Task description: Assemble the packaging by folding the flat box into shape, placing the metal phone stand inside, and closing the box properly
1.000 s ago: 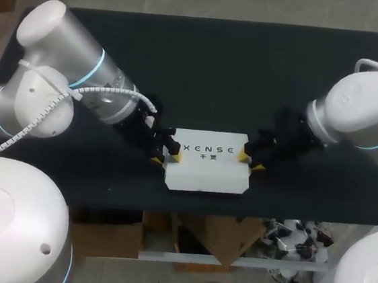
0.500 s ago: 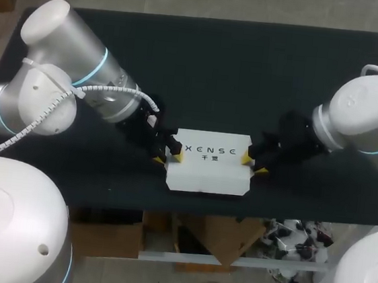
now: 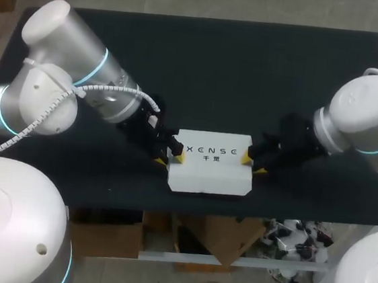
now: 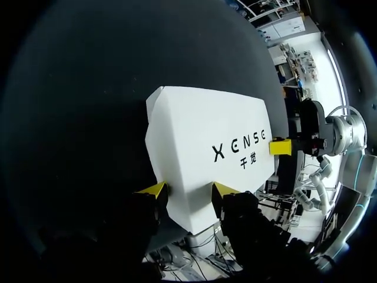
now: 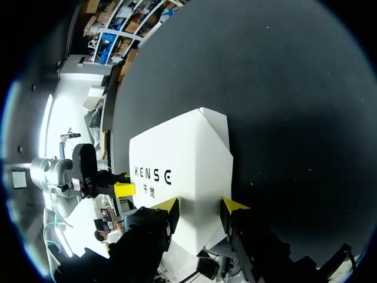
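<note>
Left end effector point(image 4: 188, 190) pinching the left end of the white box point(image 4: 200, 141) between its yellow tips point(image 4: 154, 188), right end effector point(image 5: 200, 206) pinching the box's opposite end the same way, box lying printed face up, sitting at the middle of the near edge of the black bench point(image 3: 251, 67)

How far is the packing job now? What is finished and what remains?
The white box is folded into shape, its printed top lying flat. In hand: the left gripper and the right gripper each clamp one end. The metal stand is nowhere in view, perhaps inside; left is only to confirm the closure and let go.
</note>
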Controlling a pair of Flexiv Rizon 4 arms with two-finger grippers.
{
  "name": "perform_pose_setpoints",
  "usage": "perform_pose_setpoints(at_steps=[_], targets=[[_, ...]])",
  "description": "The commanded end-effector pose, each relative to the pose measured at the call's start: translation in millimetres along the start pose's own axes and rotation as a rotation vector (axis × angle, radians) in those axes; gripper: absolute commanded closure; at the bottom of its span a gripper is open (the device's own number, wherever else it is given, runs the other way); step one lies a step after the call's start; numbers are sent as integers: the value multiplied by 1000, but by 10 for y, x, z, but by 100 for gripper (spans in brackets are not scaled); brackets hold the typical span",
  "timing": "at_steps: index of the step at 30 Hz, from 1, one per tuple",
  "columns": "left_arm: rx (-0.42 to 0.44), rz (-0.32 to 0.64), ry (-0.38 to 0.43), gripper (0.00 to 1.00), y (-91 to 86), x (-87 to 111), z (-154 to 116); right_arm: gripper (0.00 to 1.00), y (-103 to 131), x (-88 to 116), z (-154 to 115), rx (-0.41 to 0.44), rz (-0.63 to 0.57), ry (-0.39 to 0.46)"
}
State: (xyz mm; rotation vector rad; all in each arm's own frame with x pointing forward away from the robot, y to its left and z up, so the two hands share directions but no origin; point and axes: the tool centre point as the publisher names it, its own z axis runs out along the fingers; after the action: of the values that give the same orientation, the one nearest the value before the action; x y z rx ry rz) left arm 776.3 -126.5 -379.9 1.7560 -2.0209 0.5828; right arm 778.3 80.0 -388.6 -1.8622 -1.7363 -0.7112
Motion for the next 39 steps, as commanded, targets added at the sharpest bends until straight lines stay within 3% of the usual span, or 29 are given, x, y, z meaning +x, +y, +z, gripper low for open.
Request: perform_pose_setpoints(at_steps=[1, 39], targets=[[-8, -5, -10, 51, 5, 61, 16, 53, 39, 35, -18, 10, 1, 9], [-91, -103, -19, 49, -44, 100, -47, 53, 114, 104, -62, 84, 41, 24]])
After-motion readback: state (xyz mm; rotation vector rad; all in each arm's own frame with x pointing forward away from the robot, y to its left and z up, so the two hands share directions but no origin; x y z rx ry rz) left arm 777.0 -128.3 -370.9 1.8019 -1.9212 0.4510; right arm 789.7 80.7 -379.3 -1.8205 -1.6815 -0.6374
